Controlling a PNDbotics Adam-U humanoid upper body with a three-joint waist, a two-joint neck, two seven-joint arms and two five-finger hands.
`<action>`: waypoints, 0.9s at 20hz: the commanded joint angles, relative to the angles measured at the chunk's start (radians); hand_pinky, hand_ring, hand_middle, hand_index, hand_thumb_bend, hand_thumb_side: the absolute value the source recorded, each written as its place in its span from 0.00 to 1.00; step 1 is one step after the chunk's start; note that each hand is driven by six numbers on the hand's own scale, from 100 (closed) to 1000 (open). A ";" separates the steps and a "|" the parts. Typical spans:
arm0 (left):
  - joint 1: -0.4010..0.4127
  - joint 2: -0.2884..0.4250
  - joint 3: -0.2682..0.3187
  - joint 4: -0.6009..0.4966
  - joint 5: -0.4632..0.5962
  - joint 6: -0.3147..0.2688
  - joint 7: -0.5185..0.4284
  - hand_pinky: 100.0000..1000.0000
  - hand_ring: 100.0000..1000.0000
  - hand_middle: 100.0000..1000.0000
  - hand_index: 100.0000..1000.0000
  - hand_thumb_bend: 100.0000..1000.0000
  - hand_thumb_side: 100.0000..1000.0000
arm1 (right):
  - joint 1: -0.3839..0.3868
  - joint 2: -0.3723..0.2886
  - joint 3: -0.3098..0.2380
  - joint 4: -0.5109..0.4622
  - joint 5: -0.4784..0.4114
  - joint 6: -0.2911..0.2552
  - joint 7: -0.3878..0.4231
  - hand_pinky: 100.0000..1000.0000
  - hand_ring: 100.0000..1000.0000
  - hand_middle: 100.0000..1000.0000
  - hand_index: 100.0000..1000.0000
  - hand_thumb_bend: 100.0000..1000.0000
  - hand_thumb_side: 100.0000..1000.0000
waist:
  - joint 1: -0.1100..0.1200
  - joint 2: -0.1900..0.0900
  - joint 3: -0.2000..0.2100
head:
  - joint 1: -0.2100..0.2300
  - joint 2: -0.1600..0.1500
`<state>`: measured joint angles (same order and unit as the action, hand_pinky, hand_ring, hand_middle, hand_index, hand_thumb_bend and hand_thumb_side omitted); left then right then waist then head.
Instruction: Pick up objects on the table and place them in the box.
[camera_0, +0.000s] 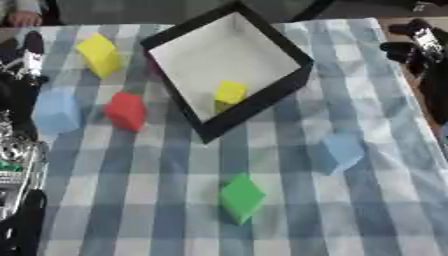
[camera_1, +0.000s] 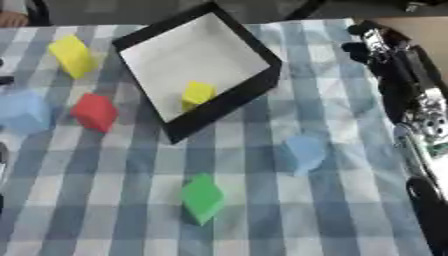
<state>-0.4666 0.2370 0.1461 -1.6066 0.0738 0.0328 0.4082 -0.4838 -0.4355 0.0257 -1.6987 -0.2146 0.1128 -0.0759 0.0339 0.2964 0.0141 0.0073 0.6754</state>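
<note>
A black-walled box (camera_0: 296, 75) with a white floor stands tilted at the back centre, and a small yellow cube (camera_0: 229, 93) lies inside near its front wall. On the checked cloth lie a yellow block (camera_0: 99, 55), a red block (camera_0: 126, 111), a light blue block (camera_0: 57, 112), a second blue block (camera_0: 339, 152) and a green block (camera_0: 241, 198). At the left edge my left hand (camera_0: 30, 52) is open with fingers up, just left of the light blue block. My right hand (camera_1: 374, 44) hangs open at the back right, holding nothing.
The blue-and-white checked tablecloth (camera_0: 131, 200) covers the table. My right forearm (camera_1: 422, 125) runs along the right edge. A person's hand (camera_0: 23, 19) rests at the far left corner, off the blocks.
</note>
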 joint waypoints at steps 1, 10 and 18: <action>-0.014 0.029 0.001 -0.019 -0.004 -0.003 0.003 0.53 0.65 0.62 0.75 0.56 0.44 | -0.018 -0.022 -0.005 -0.023 0.001 -0.002 0.003 0.87 0.76 0.80 0.70 0.00 0.66 | -0.002 -0.091 0.003 | -0.003 0.001; -0.012 0.058 -0.003 -0.019 0.007 -0.001 -0.002 0.53 0.66 0.63 0.76 0.56 0.45 | -0.071 -0.108 -0.003 -0.063 -0.001 -0.024 0.036 0.87 0.76 0.80 0.71 0.00 0.61 | -0.010 -0.090 -0.003 | -0.012 0.010; 0.000 0.125 -0.018 -0.003 0.003 0.006 -0.013 0.54 0.68 0.65 0.77 0.56 0.45 | -0.137 -0.307 0.065 -0.107 0.013 -0.038 0.148 0.87 0.78 0.80 0.73 0.00 0.49 | -0.020 -0.098 -0.014 | -0.002 0.022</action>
<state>-0.4581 0.3249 0.1275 -1.5999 0.0780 0.0397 0.4004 -0.6032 -0.6817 0.0867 -1.7785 -0.2096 0.0771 0.0501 0.0285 0.2964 0.0000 0.0013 0.6924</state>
